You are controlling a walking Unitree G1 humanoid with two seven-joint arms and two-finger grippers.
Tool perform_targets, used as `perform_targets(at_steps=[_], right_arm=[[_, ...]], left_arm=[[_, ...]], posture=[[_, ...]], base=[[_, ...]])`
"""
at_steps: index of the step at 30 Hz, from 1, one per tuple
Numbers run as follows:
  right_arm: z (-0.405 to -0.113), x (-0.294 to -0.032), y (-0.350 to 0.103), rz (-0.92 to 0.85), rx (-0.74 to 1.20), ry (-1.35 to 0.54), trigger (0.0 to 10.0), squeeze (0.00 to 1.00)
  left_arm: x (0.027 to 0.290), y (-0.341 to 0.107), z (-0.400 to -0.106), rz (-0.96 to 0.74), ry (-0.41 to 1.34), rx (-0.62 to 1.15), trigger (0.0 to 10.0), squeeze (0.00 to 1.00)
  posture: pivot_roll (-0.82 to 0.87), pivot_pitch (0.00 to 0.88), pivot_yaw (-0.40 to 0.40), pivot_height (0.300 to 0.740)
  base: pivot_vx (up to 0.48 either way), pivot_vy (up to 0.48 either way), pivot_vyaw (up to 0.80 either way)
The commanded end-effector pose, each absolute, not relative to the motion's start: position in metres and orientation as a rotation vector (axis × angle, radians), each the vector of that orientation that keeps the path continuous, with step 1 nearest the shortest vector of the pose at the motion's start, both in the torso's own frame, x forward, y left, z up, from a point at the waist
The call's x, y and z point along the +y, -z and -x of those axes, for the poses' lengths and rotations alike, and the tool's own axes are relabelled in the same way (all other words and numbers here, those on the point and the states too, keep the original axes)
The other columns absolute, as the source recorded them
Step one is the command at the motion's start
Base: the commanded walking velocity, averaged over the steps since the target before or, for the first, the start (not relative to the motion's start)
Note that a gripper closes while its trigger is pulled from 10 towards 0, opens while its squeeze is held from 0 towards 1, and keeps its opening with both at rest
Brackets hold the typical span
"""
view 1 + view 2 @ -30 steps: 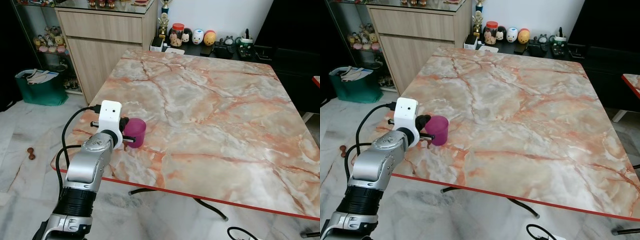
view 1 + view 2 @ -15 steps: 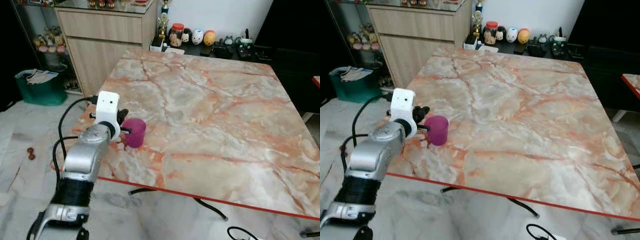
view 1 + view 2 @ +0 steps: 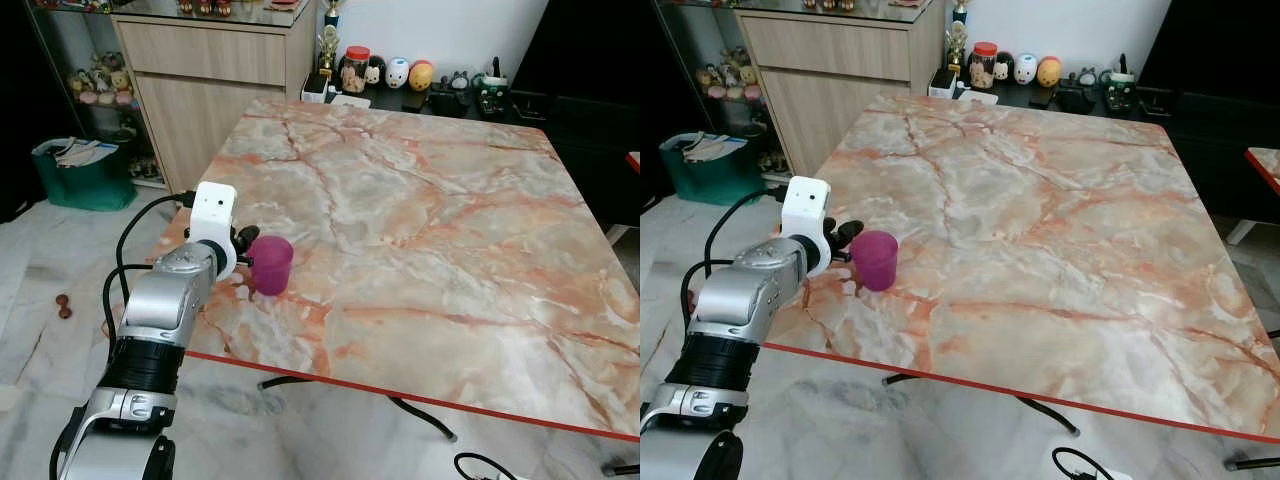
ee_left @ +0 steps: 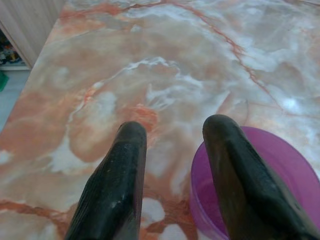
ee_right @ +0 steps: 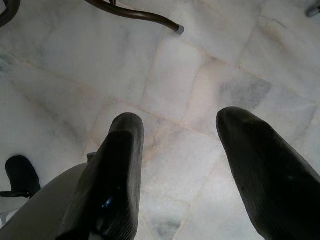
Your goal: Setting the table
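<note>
Left gripper (image 3: 243, 246) sits at the left middle of the left eye frame, its black fingers spread apart beside the purple cup (image 3: 271, 264), which stands upright on the marble table (image 3: 430, 230) near the table's lower left corner. From this angle it is hard to say whether a finger touches the cup's rim. The silver arm with its white camera block covers part of the table edge below the cup. Along the upper edge of the frame stand a wooden cabinet (image 3: 215, 75), a row of small figurines (image 3: 395, 72) on a dark shelf, and a green bin (image 3: 85, 175) at the upper left on the white floor (image 3: 40, 290).

Right eye view shows the same layout, the cup (image 3: 874, 260) again at left middle.

Left wrist view adds what the head views lack: two fingers (image 4: 117, 185) stand narrowly parted, one over bare marble, the other reaching over the cup's rim (image 4: 260, 185) at the lower right of the frame, so the rim lies partly under that finger and nothing is clamped.

Right wrist view shows the right gripper (image 5: 180, 165) hanging above floor tiles (image 5: 200, 75), fingers wide apart, with a dark curved table leg (image 5: 140, 15) near the top
</note>
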State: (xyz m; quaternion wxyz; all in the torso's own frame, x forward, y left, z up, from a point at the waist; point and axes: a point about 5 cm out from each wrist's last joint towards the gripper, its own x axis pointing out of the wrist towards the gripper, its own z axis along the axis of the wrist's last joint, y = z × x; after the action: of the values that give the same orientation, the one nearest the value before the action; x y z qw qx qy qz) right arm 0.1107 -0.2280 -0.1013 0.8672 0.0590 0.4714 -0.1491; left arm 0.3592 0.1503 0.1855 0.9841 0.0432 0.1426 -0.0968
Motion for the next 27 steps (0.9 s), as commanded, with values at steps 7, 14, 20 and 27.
perform_targets(at_steps=[7,14,20,27], right_arm=[[-0.1076,-0.2294,0.1019,-0.124,0.998,0.318,10.0,0.0],[-0.1074,-0.2291,0.102,-0.125,0.997,0.316,10.0,0.0],[-0.1073,-0.2294,0.102,-0.123,0.998,0.315,10.0,0.0],[-0.1073,-0.2295,0.102,-0.121,0.999,0.312,10.0,0.0]], left_arm=[[0.1489,-0.1864,-0.3624,-0.089,0.196,0.308,10.0,0.0],[0.1476,-0.1861,-0.363,-0.101,0.209,0.313,10.0,1.0],[0.1477,-0.1859,-0.3635,-0.103,0.211,0.314,10.0,1.0],[0.1488,-0.1844,-0.3624,-0.127,0.232,0.326,10.0,0.0]], posture=[[0.13,0.0,-0.058,0.74],[0.13,0.0,-0.056,0.74],[0.14,0.0,-0.059,0.74],[0.14,0.0,-0.06,0.74]], base=[[0.0,0.0,0.0],[0.0,0.0,0.0],[0.0,0.0,0.0],[0.0,0.0,0.0]])
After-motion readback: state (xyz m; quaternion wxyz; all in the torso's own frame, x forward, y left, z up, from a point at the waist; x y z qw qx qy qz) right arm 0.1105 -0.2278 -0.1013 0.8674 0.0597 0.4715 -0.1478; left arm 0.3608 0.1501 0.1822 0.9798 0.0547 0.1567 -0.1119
